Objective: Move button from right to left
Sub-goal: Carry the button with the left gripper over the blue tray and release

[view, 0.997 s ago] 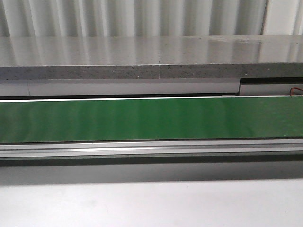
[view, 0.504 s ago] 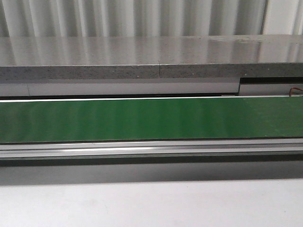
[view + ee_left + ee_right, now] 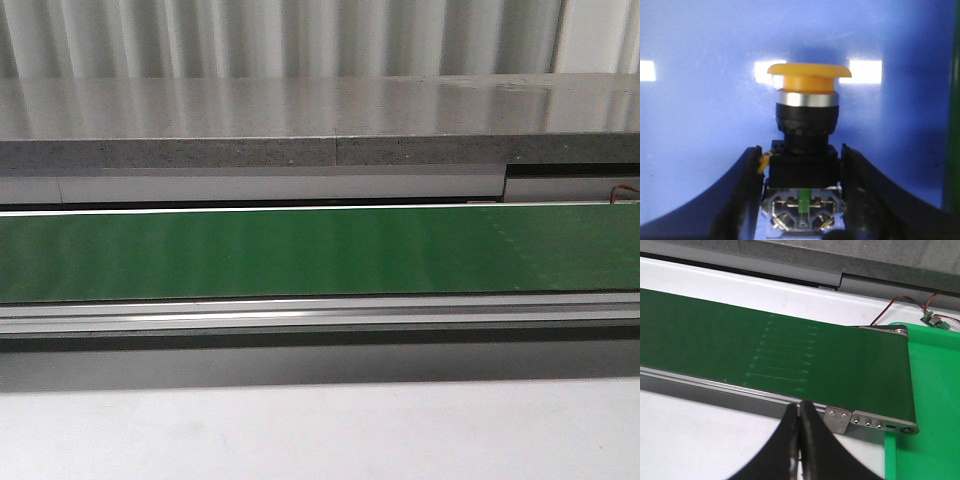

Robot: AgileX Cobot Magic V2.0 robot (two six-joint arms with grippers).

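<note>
Left pincer point(image 3: 801, 200) pinches one button point(image 3: 805, 130); right pincer point(image 3: 800, 440) pressed together beside one belt point(image 3: 790, 355).

The belt point(image 3: 320, 252) is running left to right across the tabletop point(image 3: 320, 430), with a raised shelf point(image 3: 320, 120) lying behind it. At the belt's right end a tray point(image 3: 935, 405) is sitting just beside it. The button point(image 3: 805, 135) is sitting between the left gripper's point(image 3: 802, 200) jaws.

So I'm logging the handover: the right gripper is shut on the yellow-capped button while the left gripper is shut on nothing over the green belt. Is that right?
No, the arms are swapped. The left wrist view shows the left gripper shut on the button; the right wrist view shows the right gripper shut on nothing over the green belt.
</note>
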